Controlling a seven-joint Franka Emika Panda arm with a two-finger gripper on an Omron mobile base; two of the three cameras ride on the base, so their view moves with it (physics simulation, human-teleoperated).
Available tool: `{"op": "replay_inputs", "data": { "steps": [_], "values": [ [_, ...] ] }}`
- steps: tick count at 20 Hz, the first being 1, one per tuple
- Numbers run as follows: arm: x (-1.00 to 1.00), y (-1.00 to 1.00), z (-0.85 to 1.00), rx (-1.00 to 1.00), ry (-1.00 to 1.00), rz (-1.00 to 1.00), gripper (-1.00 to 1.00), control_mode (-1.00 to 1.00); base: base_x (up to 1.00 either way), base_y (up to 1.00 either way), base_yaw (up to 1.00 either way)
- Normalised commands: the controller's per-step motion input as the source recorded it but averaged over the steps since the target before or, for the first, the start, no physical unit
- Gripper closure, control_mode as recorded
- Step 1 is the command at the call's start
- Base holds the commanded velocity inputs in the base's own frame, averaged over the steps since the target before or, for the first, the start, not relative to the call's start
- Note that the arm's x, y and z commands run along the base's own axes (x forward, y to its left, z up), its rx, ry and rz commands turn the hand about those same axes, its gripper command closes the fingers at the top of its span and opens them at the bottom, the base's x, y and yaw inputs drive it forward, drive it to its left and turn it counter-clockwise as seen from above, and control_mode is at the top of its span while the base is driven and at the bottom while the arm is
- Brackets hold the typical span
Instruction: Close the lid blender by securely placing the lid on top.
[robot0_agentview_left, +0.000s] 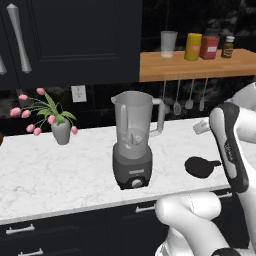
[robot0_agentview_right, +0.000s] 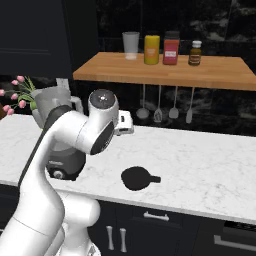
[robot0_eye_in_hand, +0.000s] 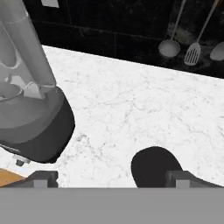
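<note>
Hand view looks down on the white marble surface (robot0_eye_in_hand: 131, 109), with the two dark fingers (robot0_eye_in_hand: 43, 178) standing wide apart at the bottom edge and nothing between them. The lid (robot0_eye_in_hand: 155, 168), a flat black disc, lies on the surface just inside the right-hand fingertip, partly cut off by the frame. To the left the blender (robot0_eye_in_hand: 30, 113) leans large across the picture, its dark base resting on the surface and its translucent grey jar rising above.

Left base view shows the blender (robot0_agentview_left: 133, 142) upright near the middle of the surface (robot0_agentview_left: 55, 170), its jar mouth open, handle to the right, a round knob on the front of the base. A small pale label sits above that knob, but its writing is too small to read. The lid (robot0_agentview_left: 200, 166) lies flat to the right of the blender, well apart from it, with its short tab pointing right. The gripper (robot0_agentview_left: 201, 127) hangs above and behind the lid, not touching it.

A grey vase of pink tulips (robot0_agentview_left: 59, 125) stands at the left. On the wooden shelf (robot0_agentview_right: 165, 70) stand a clear tumbler (robot0_agentview_right: 130, 45), a yellow jar (robot0_agentview_right: 152, 49), a red jar (robot0_agentview_right: 171, 48) with a pale label, and a small brown bottle (robot0_agentview_right: 195, 53); none of their labels can be read. Four utensils (robot0_agentview_right: 158, 105) hang beneath the shelf.
</note>
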Motion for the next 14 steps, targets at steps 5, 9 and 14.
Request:
{"op": "replay_inputs", "data": {
  "steps": [5,9,14],
  "values": [
    [0.02,-1.0,-0.32,0.0,-0.15,0.41,-1.0,-1.0,0.0,0.0,0.0],
    [0.62,-0.3,-0.04,-0.19,0.16,0.32,-1.0,-1.0,0.0,0.0,0.0],
    [0.1,-0.28,-0.4,-0.19,0.01,0.28,-1.0,-1.0,0.0,0.0,0.0]
  ]
}}
